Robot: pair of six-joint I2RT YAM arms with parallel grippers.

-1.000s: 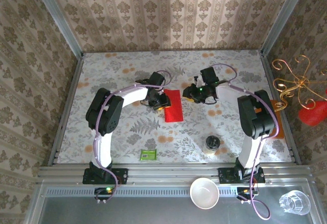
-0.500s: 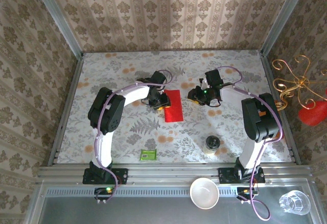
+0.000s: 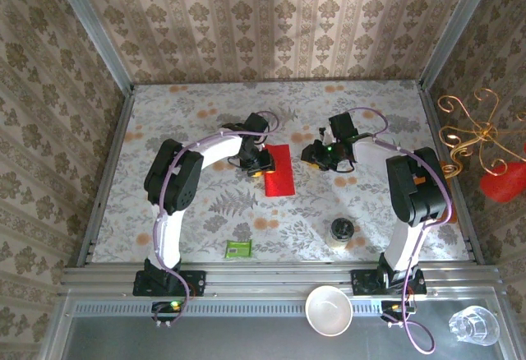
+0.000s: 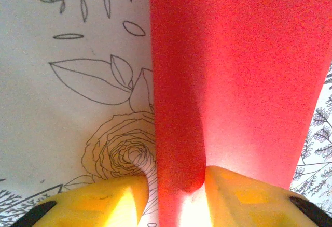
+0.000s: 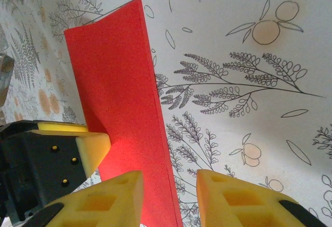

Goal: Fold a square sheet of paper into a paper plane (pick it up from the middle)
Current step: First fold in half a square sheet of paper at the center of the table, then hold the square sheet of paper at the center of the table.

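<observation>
The square sheet of paper (image 3: 279, 170) lies mid-table as a long red strip, folded in half. In the right wrist view the paper (image 5: 119, 97) shows its doubled edge on the right and its left side lifted a little. My left gripper (image 3: 261, 165) is low at the strip's left side. In the left wrist view the paper's (image 4: 233, 71) raised fold stands between the jaws of this gripper (image 4: 176, 185), which are apart, with a sliver of table beside the left finger. My right gripper (image 5: 168, 196) hovers open to the right of the strip, gripping nothing.
A small green packet (image 3: 238, 249) lies near the front edge and a small jar (image 3: 340, 232) stands front right. A white bowl (image 3: 329, 309) and a clear glass (image 3: 474, 325) sit on the metal ledge in front. Patterned walls enclose the table.
The right wrist has shifted slightly right and to the front. The red strip and the left gripper stay where they were.
</observation>
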